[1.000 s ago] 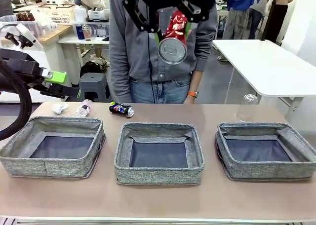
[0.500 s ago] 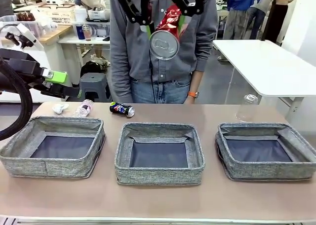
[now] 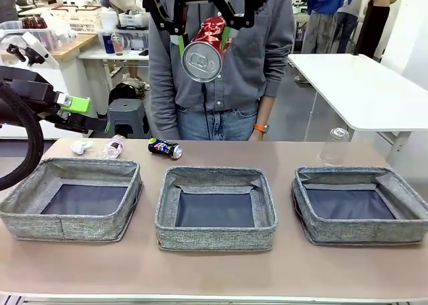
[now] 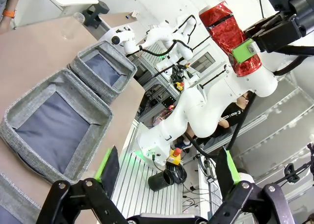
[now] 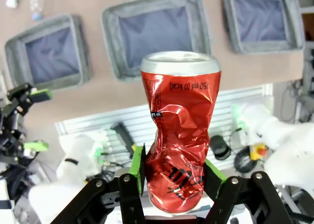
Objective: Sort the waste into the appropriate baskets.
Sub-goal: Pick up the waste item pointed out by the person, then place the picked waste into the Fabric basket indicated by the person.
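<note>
- On table (image 3: 214, 271): left basket (image 3: 67, 229), middle basket (image 3: 215, 239), right basket (image 3: 364, 233) abreast.
- Behind left basket: paper ball (image 3: 81, 146), bottle (image 3: 115, 146); rightward, lying can (image 3: 164, 148).
- Behind right basket: upright bottle (image 3: 334, 146).
- High above, in right gripper (image 3: 204, 41): held can (image 3: 202, 59).

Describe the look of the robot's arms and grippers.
The right arm is white, built of rounded, tube-like segments. The left gripper and right gripper are black linkage frames with round pivot bolts and two fingers, each tipped with a bright green pad. A thick black cable loops near the left gripper.
</note>
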Robot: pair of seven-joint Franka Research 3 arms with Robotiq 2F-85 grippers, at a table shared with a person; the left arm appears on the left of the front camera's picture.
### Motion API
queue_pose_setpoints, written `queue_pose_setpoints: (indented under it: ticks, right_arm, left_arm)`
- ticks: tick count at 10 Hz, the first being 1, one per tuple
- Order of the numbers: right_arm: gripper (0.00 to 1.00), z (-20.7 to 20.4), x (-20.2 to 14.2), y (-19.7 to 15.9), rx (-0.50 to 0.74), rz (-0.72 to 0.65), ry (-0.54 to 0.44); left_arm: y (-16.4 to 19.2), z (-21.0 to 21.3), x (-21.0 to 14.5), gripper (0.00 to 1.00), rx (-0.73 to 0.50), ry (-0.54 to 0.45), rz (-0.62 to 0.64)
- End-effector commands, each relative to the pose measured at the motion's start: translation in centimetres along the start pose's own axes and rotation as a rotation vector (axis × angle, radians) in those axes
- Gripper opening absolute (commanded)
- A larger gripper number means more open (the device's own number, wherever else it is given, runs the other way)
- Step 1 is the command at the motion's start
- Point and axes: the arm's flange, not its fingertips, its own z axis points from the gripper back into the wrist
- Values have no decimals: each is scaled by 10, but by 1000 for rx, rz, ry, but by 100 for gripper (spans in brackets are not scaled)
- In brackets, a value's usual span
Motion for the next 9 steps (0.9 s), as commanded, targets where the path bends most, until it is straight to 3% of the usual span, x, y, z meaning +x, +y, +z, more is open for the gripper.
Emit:
queue_pose_setpoints:
  ticks: [1,9]
  right_arm:
    - [48,1,-6,2,-5,-10,-8]
    - [48,1,-6,2,-5,-10,-8]
  left_arm:
    - [0,-2,0,100,-16,-15,-20]
    - [0,-2,0,100,-16,-15,-20]
